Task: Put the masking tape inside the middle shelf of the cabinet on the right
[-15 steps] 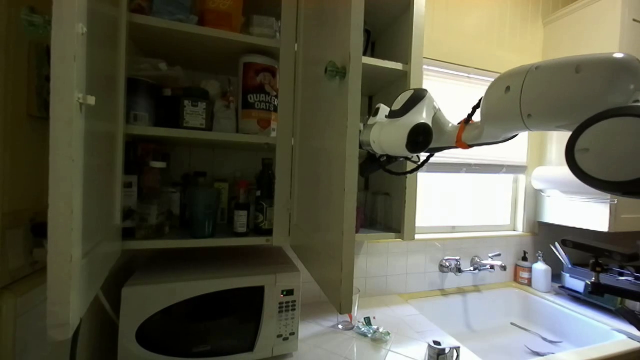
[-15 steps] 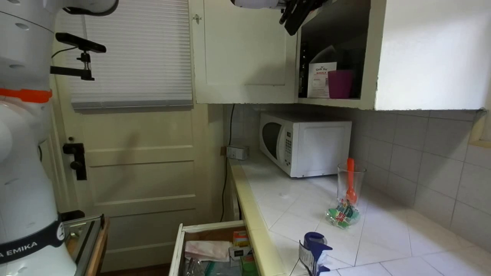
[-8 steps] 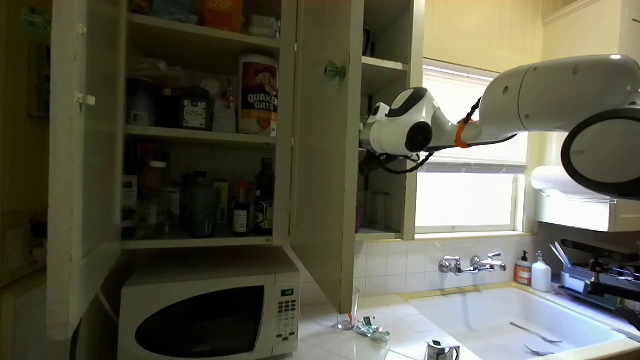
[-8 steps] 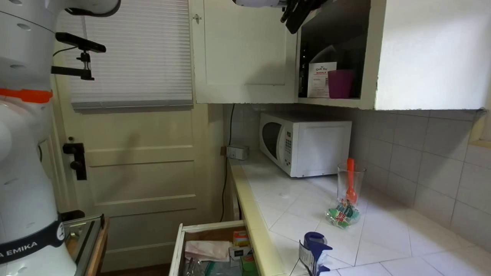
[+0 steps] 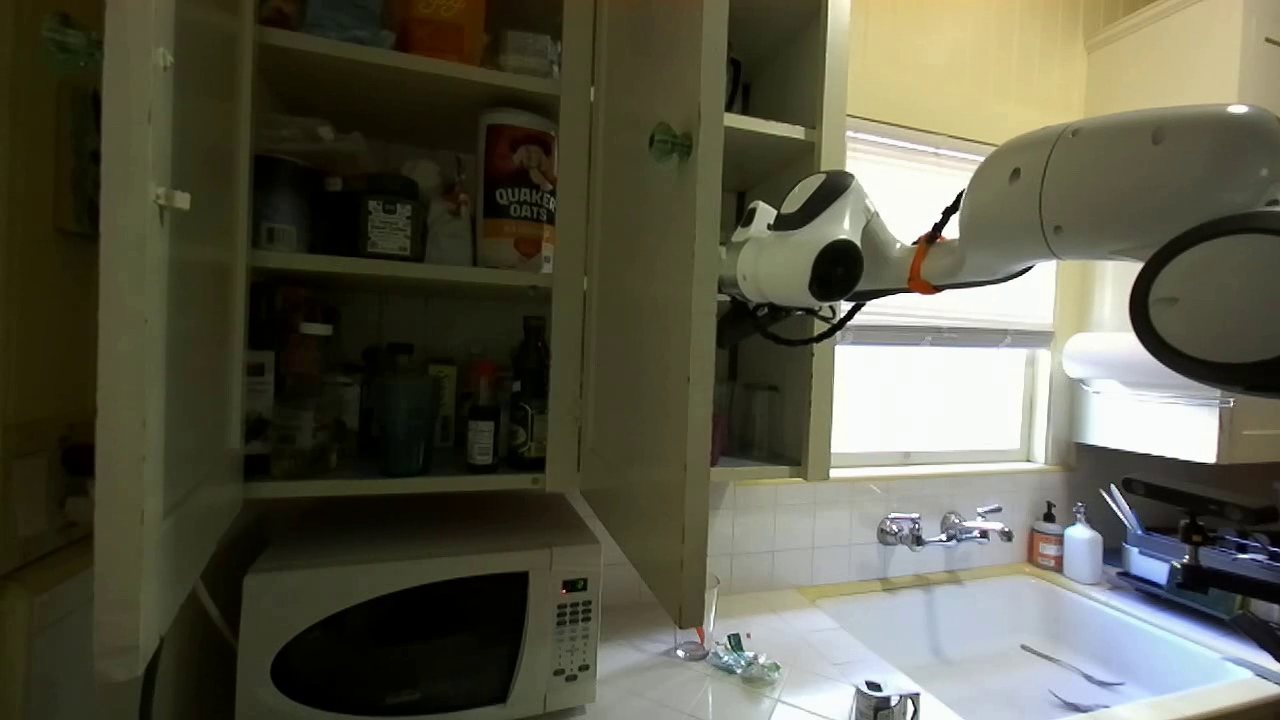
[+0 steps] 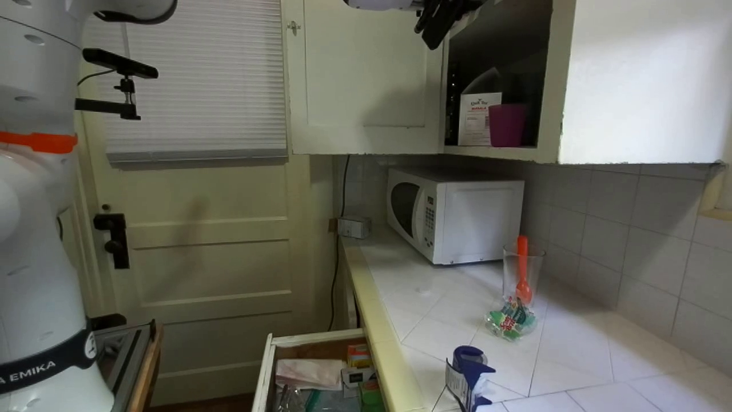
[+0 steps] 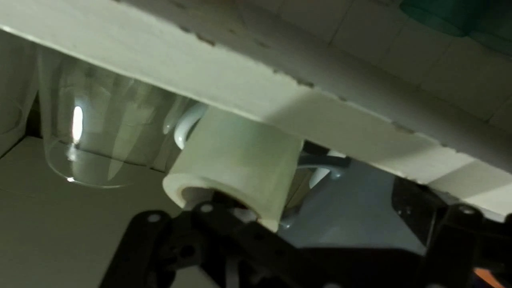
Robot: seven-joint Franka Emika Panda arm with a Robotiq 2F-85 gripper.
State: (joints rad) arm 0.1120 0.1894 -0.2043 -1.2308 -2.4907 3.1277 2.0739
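Note:
The wrist view stands upside down, so up in the scene is down in it. There the masking tape [image 7: 240,156], a pale cream roll, stands on end on the middle shelf [image 7: 200,70], its hole facing up. My gripper [image 7: 336,234] is open above the shelf; one finger overlaps the roll's top rim, and I cannot tell whether they touch. Nothing sits gripped between the fingers. In an exterior view the black gripper [image 6: 440,23] reaches into the cabinet [image 6: 646,74] from its open front. The door and arm mostly hide gripper and shelf in the opposite exterior view; the tape shows in neither.
Sharing the shelf are a clear glass [image 7: 92,132], a grey pitcher [image 7: 352,208] and a white handle [image 7: 186,128]. Teal glasses [image 7: 440,16] are below the board. The open cabinet door [image 5: 645,300] stands beside the arm. Below are a box [image 6: 477,120] and a purple cup [image 6: 507,126].
The hand has shifted very slightly upward at the cabinet opening in both exterior views. The objects on the counter have stayed where they were.

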